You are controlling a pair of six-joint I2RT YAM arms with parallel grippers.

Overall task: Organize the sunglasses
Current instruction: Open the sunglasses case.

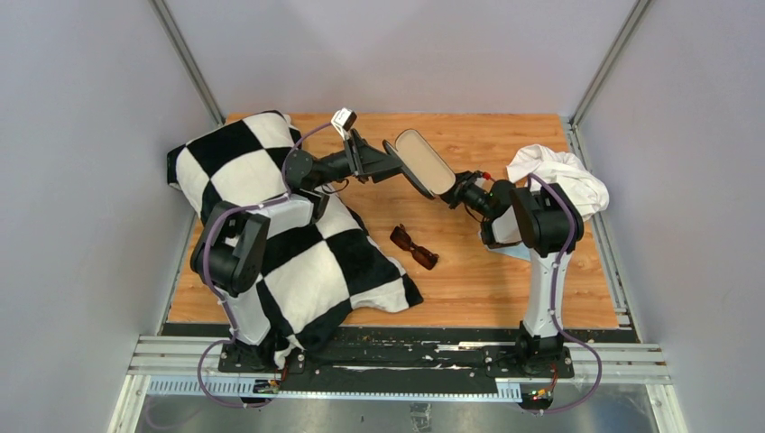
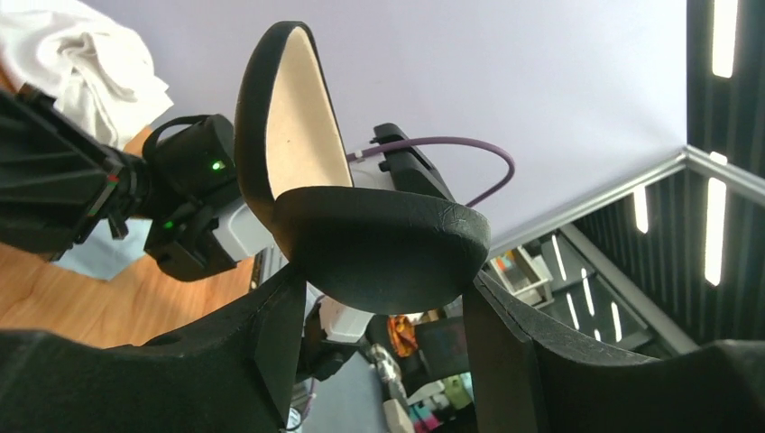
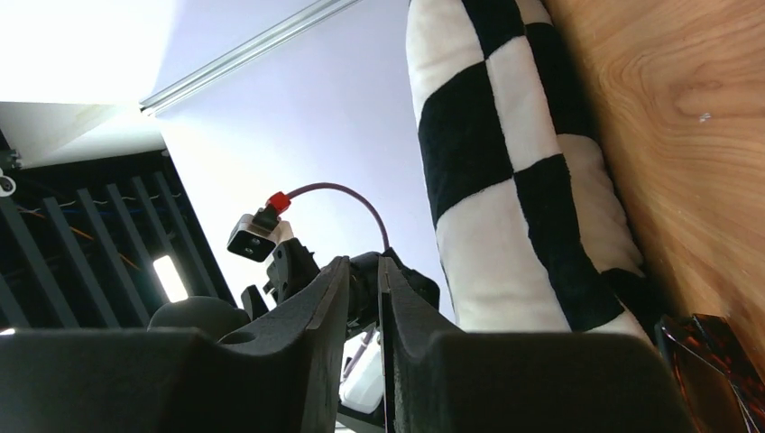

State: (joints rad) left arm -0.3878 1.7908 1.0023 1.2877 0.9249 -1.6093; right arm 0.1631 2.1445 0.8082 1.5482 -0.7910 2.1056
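Left gripper (image 2: 383, 307) clamps the lower shell of the black case (image 2: 379, 244), held aloft with its lid open. Right gripper (image 3: 364, 280) has its fingers narrow beside the lid; cannot tell whether it has a grip. Sunglasses (image 1: 414, 247) lie unfolded on the wooden table (image 1: 505, 262), beside the checkered cushion (image 1: 307, 271). Judged early: folding and casing not yet done.

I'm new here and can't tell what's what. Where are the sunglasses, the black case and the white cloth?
sunglasses (image 1: 414, 247): top view, middle of frame.
black case (image 1: 424, 162): top view, beige inner lining.
white cloth (image 1: 555, 167): top view, upper folds.
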